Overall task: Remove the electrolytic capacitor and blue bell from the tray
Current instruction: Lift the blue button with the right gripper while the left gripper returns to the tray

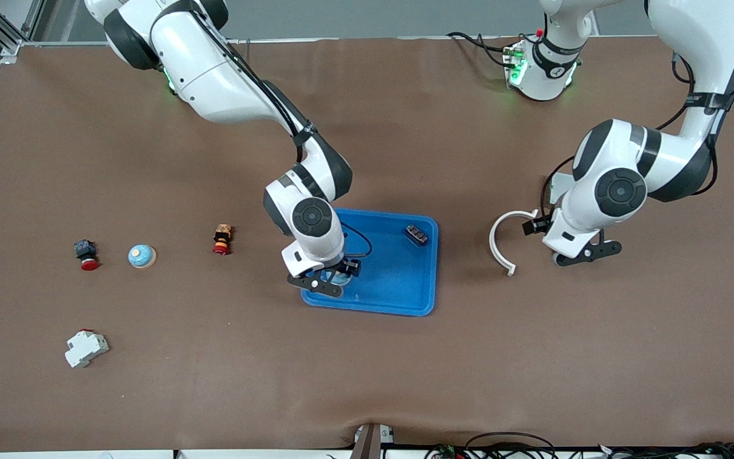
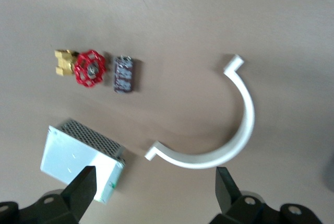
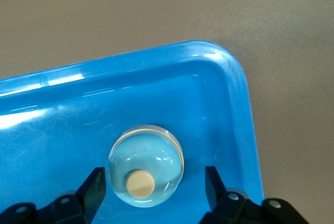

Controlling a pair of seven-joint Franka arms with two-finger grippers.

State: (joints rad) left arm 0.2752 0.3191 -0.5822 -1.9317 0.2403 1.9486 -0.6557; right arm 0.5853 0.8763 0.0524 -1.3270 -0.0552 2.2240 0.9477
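Right gripper [image 1: 327,280] low over blue tray [image 1: 399,287], at tray corner nearest front camera toward right arm's end; fingers [image 3: 93,190] spread wide, flanking light-blue bell [image 3: 145,165] without touching. Bell sits in tray near corner wall. Dark capacitor [image 1: 416,234] also in tray, at corner farther from camera, well apart from bell.

Left gripper [image 1: 580,254] over bare table just beside white curved clip [image 1: 501,245], fingers [image 2: 82,190] wide, holding nothing. Left wrist view: second capacitor [image 2: 124,74], red-handled valve [image 2: 83,67], white mesh box [image 2: 81,158].

Second bell [image 1: 142,256] on bare table, well away from right gripper.

Brown table [image 1: 532,357] w/ aluminium frame [image 1: 4,32] at corner — grey floor, cables along edge.
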